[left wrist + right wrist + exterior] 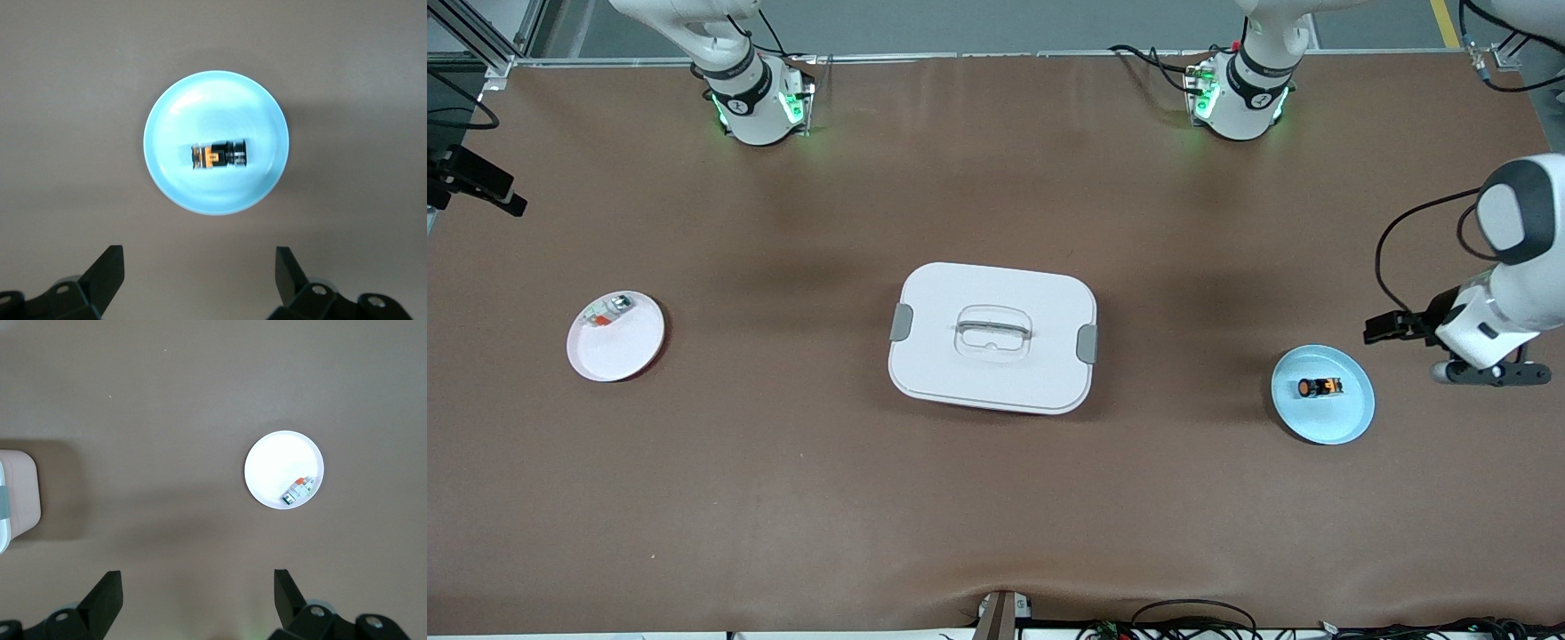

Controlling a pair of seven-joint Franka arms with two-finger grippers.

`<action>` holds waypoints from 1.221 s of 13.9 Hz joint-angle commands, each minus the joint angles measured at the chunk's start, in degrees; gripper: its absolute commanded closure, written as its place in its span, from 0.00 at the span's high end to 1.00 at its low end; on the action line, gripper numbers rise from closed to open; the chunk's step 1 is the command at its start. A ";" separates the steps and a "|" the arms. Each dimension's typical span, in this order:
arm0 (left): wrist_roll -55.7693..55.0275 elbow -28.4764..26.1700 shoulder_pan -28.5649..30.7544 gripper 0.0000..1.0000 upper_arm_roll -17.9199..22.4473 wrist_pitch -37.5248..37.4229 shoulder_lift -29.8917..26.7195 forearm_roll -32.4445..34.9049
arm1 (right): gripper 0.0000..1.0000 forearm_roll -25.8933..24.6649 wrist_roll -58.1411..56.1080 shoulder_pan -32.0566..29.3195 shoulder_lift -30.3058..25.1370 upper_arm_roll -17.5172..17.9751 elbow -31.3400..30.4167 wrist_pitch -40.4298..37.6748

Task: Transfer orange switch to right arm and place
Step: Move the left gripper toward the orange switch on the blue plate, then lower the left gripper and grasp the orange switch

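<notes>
Orange switch (1320, 388) lying sideways on blue plate (1352, 420); left gripper (200, 280) above, jaws wide for pickup; right gripper (199, 600) waiting high, jaws wide.

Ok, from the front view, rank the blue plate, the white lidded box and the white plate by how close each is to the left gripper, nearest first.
Left gripper, open, hangs at the left arm's end of the table.
1. Blue plate, beside it, holding the orange switch.
2. White lidded box, mid-table.
3. White plate, at the right arm's end.
</notes>
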 commanded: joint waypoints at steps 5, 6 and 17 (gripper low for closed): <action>0.29 4.65 0.82 1.00 -0.10 6.64 11.32 -0.99 | 1.00 0.13 0.27 -1.20 -0.34 1.01 0.75 -0.77; 0.20 5.00 0.82 1.00 -0.10 7.26 12.46 -1.68 | 1.00 0.13 0.27 -1.20 -0.34 1.01 0.49 -0.77; 0.73 8.35 0.56 1.00 -0.10 8.14 19.15 -6.79 | 1.00 0.05 0.27 -0.84 -2.18 1.54 0.23 -1.38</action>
